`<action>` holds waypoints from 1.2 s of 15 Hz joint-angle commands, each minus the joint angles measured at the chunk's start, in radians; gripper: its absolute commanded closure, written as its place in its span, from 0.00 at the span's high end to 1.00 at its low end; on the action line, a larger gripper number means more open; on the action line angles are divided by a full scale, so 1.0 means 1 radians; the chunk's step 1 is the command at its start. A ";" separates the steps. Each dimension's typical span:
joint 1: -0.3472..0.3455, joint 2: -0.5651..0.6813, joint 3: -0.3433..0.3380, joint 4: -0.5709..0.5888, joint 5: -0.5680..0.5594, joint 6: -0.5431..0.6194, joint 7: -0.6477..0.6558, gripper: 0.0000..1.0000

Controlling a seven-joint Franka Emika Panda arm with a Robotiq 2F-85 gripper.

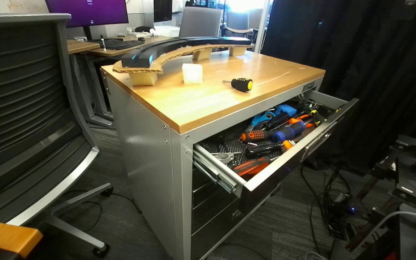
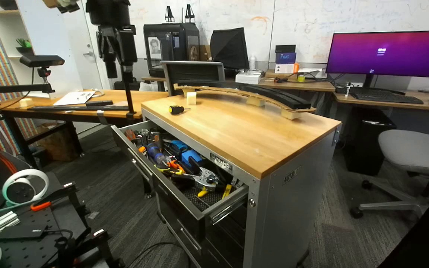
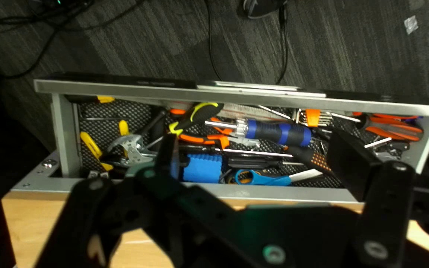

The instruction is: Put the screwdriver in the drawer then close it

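Screwdriver [image 1: 242, 84]: short and stubby, a fat black handle speckled and capped in yellow, with a slim metal shaft; it lies on its side on the wooden top [image 2: 244, 130] of a grey cabinet [image 1: 146, 151], near the edge above the pulled-out drawer [image 3: 117, 90].
My gripper [image 3: 255, 149]: black fingers [image 3: 350, 160] spread wide apart, tools [image 3: 203, 168] in the drawer showing through the gap in the wrist view; in an exterior view I hang fingers down, higher than the drawer.
Drawer: topmost of the stack, metal-sided, a dark mesh liner [image 3: 125, 108] under the jumbled tools, among them a blue-and-black handle [image 3: 277, 133] and red-orange grips [image 3: 393, 128].
Wooden top: a white block [image 1: 192, 73] stands near the screwdriver; farther from the drawer, a curved black piece [image 2: 281, 96] lies on cardboard [image 1: 173, 55] propped on pale blocks [image 1: 143, 78].
Room: an office with grey carpet [image 2: 326, 245], a dark-backed chair [image 1: 24, 108] near the cabinet, a monitor [image 2: 389, 56] lit purple, a scribbled whiteboard [image 2: 304, 18] and a black curtain [image 1: 338, 39].
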 commanded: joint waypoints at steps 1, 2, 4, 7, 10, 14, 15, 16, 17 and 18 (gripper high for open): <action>0.054 0.162 0.028 0.055 0.098 0.194 0.010 1.00; 0.074 0.224 0.037 0.077 0.129 0.256 0.001 1.00; 0.103 0.341 0.061 0.121 0.165 0.371 -0.008 1.00; 0.120 0.513 0.087 0.204 0.182 0.519 -0.008 1.00; 0.115 0.654 0.107 0.281 0.142 0.628 0.017 1.00; 0.127 0.787 0.112 0.343 0.123 0.750 0.053 1.00; 0.136 0.811 0.103 0.348 0.094 0.798 0.087 1.00; 0.144 0.832 0.096 0.354 0.079 0.834 0.107 1.00; 0.151 0.850 0.090 0.359 0.067 0.857 0.131 1.00; 0.160 0.864 0.079 0.359 0.046 0.881 0.156 0.75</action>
